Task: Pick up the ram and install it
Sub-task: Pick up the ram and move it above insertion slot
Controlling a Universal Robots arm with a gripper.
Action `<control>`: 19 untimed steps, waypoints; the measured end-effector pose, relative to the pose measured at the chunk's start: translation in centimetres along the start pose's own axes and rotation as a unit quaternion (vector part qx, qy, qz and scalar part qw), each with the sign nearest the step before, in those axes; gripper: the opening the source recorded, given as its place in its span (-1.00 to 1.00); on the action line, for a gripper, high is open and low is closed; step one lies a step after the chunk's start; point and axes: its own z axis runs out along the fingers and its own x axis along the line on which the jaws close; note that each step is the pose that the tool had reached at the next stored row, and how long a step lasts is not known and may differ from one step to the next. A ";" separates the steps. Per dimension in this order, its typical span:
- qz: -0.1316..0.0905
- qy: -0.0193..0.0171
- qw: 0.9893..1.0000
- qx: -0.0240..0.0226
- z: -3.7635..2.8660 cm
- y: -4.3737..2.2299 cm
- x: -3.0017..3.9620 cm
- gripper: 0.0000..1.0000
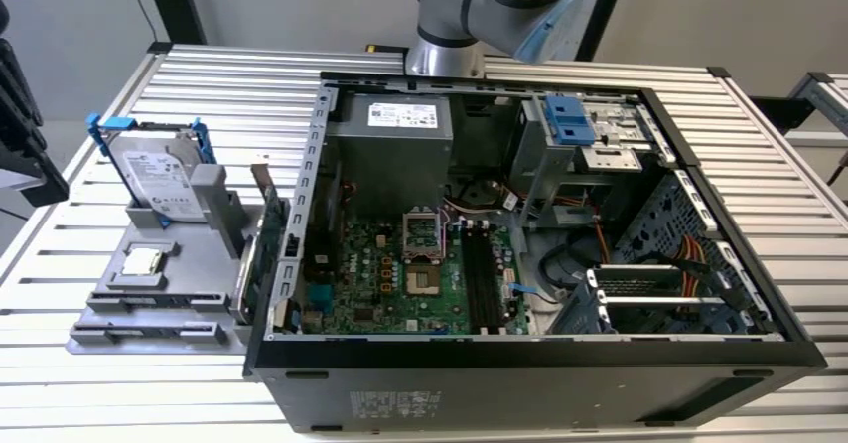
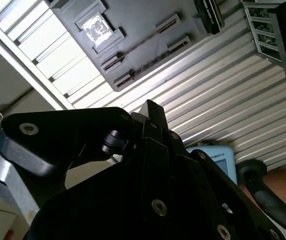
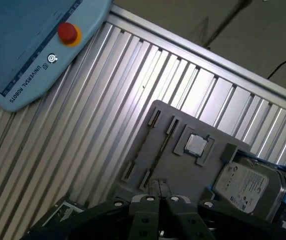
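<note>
Two rams [image 3: 158, 152] on edge in the gray holder [image 3: 207, 127], a thin stick slotted in each of the two rows [image 3: 196, 144]. Hard drive [image 1: 159, 175] upright in its blue frame at the holder's end away from the rams. Green card [image 1: 270, 232] standing between the holder and the open computer case [image 1: 530, 373], just beside the holder. Gripper [image 3: 158, 187] well apart from the holder in the first wrist view, jaws pinched together, nothing between. Holder and case both resting on the slatted table [image 1: 79, 383].

A ribbed aluminium table [image 1: 776, 190] stands before a pale grey wall [image 1: 716, 16], a dark post [image 1: 177, 6] at its far edge.
</note>
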 end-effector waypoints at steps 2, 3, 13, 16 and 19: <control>-0.010 0.001 1.000 0.000 0.00 0.00 0.00 -1.00; -0.014 0.001 1.000 0.000 0.00 0.00 0.00 -1.00; -0.037 0.002 0.999 -0.001 -0.01 0.00 0.00 -1.00; -0.010 0.001 1.000 0.000 0.04 0.00 0.01 -1.00; 0.017 -0.001 1.000 0.000 0.14 0.01 0.02 -1.00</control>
